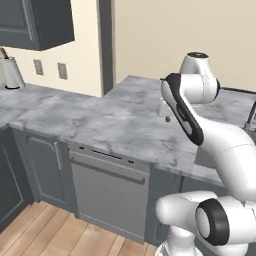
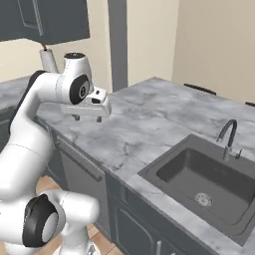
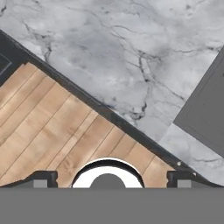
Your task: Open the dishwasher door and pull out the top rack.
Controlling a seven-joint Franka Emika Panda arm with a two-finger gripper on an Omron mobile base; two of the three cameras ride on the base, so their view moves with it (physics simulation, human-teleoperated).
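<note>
The tool [image 2: 87,118] hangs above the marble desk [image 1: 115,125], pointing straight down, its two dark fingertips standing wide apart at the bottom corners of the hand view with nothing between them, so it is released and carrying nothing. Below it lie the desk's veined top, the dark front edge and, beyond that edge, the wooden floor [image 3: 48,127]. The dishwasher door [image 1: 110,197] is well below and in front of the tool, set under the desk's edge, shut flush with the cabinet fronts; its long bar handle [image 1: 107,170] runs along the top of the panel. The top rack is hidden behind the closed door. The step in hand looks to be the reach for the handle, with the task barely begun. To do it well, the tool should probably clear the desk's edge outward first, then drop and turn so the fingers straddle the bar from above or in front, near its middle so the door swings evenly. Closing before the bar sits fully between the fingers risks a slip; pulling should follow the door's downward arc.
</note>
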